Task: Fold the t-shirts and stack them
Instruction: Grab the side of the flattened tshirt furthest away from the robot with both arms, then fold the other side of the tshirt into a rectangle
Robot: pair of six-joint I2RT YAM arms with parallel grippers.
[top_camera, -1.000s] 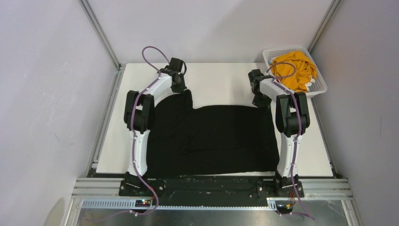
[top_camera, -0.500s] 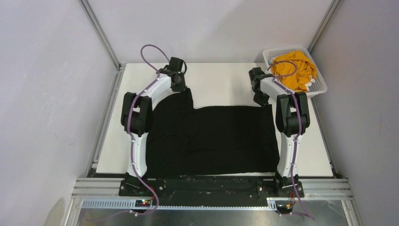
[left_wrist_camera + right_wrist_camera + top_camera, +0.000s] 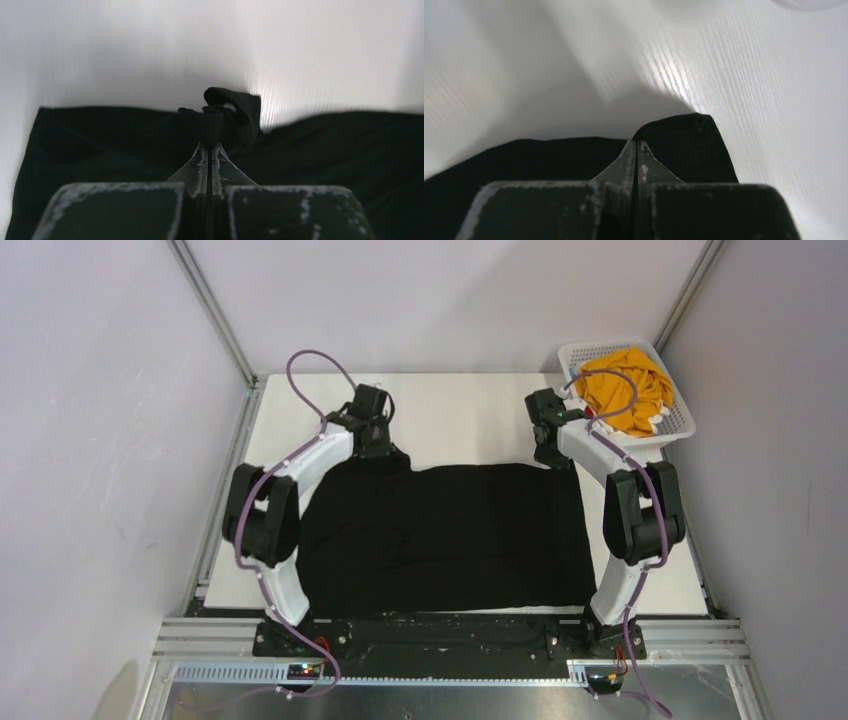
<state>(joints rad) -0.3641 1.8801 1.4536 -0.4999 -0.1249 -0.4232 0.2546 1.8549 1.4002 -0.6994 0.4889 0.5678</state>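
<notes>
Since a second ago, swung outward at both elbows: left arm (image 3: pixel 262 525) toward the left, right arm (image 3: pixel 645 515) toward the right. Drawn nearer as well, the far-left flap of the black t-shirt (image 3: pixel 450 530), now roughly level with the rest of its far edge. Spread flat over the middle and near part of the white tabletop (image 3: pixel 460 415), between the two arms. Left jaws pressed together on a bunched fold at the shirt's far-left corner, a dark knot of cloth poking out past the tips. Right jaws likewise closed at the far-right corner, seemingly with thin cloth pinched between the tips, though hard to be sure in so dark a wrist view. Heaped in a white lattice basket (image 3: pixel 680 422) at the far right, a mustard-yellow t-shirt (image 3: pixel 625 390), well apart from the black one.
</notes>
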